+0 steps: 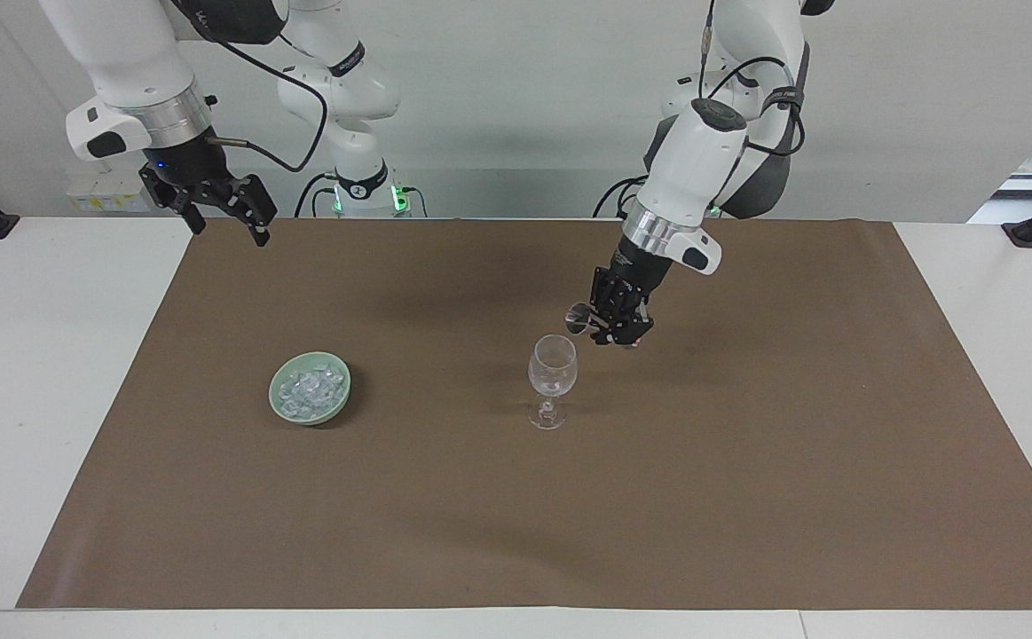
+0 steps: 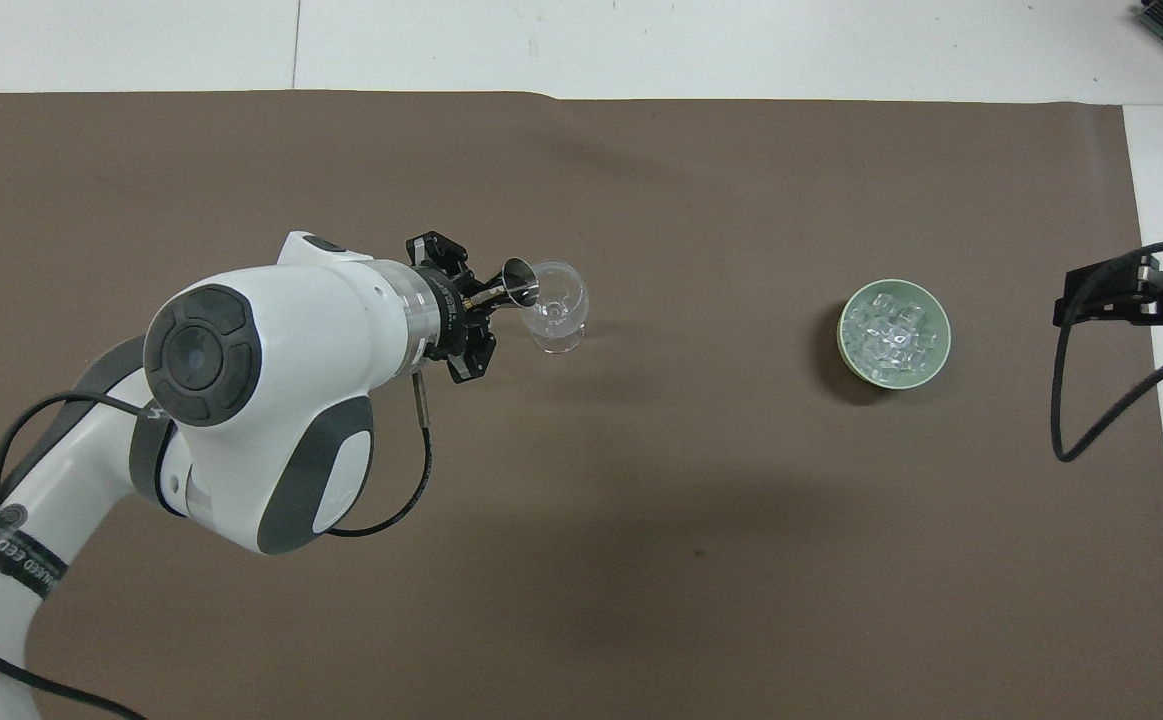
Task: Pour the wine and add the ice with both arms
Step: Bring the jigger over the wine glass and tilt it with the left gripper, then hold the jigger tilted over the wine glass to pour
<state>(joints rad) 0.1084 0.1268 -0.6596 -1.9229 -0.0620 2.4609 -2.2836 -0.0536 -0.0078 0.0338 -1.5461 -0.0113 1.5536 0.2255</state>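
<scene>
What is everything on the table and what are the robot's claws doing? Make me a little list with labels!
left claw: shut on a small metal cup, tipped over the rim of the wine glass
right claw: open, waiting over the table edge at the right arm's end
wine glass: upright on the brown mat
wine: too clear to make out
ice: piled in the green bowl, toward the right arm's end

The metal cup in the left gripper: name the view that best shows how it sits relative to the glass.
The facing view. There the metal cup, held by the left gripper, hangs tipped just above the rim of the glass. The overhead view shows the cup overlapping the rim, but not its height above it.
</scene>
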